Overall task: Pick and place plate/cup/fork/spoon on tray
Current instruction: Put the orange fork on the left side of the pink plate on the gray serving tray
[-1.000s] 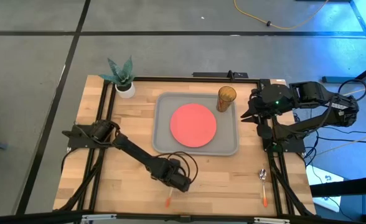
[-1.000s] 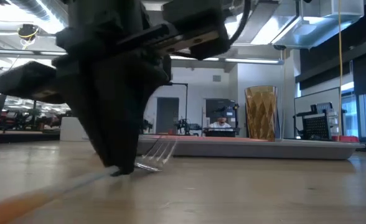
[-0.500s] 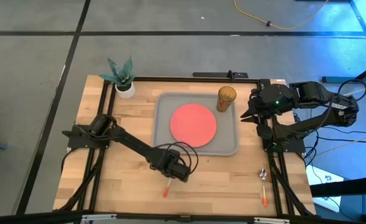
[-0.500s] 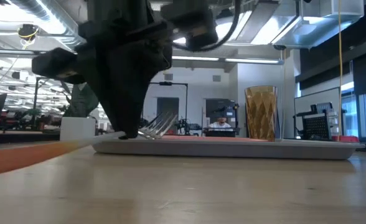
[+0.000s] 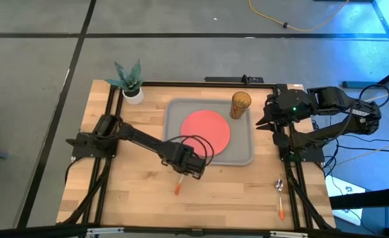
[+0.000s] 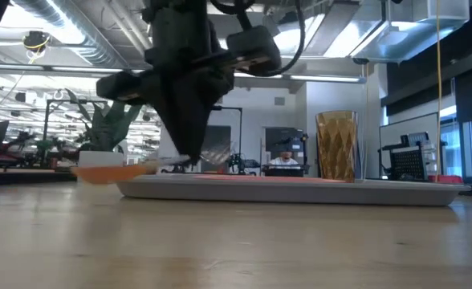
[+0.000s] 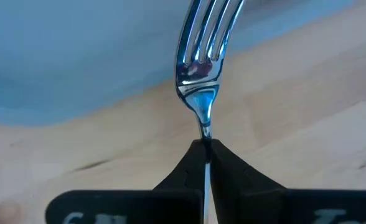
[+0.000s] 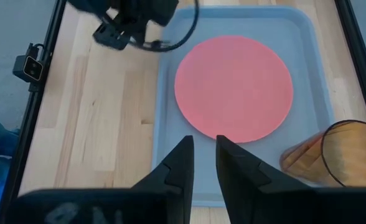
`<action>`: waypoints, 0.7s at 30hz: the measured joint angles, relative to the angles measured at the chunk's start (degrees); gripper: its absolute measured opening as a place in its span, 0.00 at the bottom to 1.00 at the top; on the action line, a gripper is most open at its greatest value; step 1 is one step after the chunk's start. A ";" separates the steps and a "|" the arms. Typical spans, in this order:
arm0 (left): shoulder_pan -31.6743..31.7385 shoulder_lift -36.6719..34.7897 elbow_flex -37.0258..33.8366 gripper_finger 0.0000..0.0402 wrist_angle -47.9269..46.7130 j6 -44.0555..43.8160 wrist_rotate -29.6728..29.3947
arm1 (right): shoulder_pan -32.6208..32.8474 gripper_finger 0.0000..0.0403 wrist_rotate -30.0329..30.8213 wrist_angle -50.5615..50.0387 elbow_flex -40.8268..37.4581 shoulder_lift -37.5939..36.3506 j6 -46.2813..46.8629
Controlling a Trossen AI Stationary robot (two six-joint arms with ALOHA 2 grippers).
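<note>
My left claw [image 5: 189, 164] is clamped tight on the neck of the fork [image 7: 203, 59], just below the tines. In the left wrist view the two dark fingers [image 7: 229, 177] meet on the thin silver stem and the tines point away from me toward the blue-grey of the tray. From above, the orange handle [image 5: 179, 188] trails back over the bare wood of the table [image 5: 128, 198], and in the low view the fork hangs clear of the table, about level with the tray's rim.

Just ahead of this claw is the near left corner of the tray [image 5: 247, 157]. The plate [image 5: 206, 132] already lies flat in the middle of it, and the cup [image 5: 240, 104] stands upright in the far right corner, apart from the plate. So two of the four pieces are home.

My right claw [image 8: 201, 158] waits high over the tray's right side, its fingers parted a little with nothing between them. Its own camera looks down on the plate and the cup.

Out at the near right edge of the table, well apart from the tray, the spoon [image 5: 280, 198] lies untouched. A small potted plant [image 5: 131, 80] stands at the far left corner and has no part in this.

As I judge it, the job is about half done: the fork is in the air and needs setting down on the tray, then the spoon remains.
</note>
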 joint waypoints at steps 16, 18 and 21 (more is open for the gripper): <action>10.32 -9.74 -0.02 0.00 -12.99 7.93 -6.44 | -0.02 0.17 -0.01 -0.51 0.00 -0.03 0.18; 12.32 -9.92 0.07 0.00 -13.52 9.95 -7.12 | -0.01 0.17 0.01 -0.52 0.00 -0.04 0.39; 15.68 -9.96 -0.07 0.00 -13.92 14.01 -7.34 | -0.01 0.17 0.01 -0.52 0.00 -0.04 1.37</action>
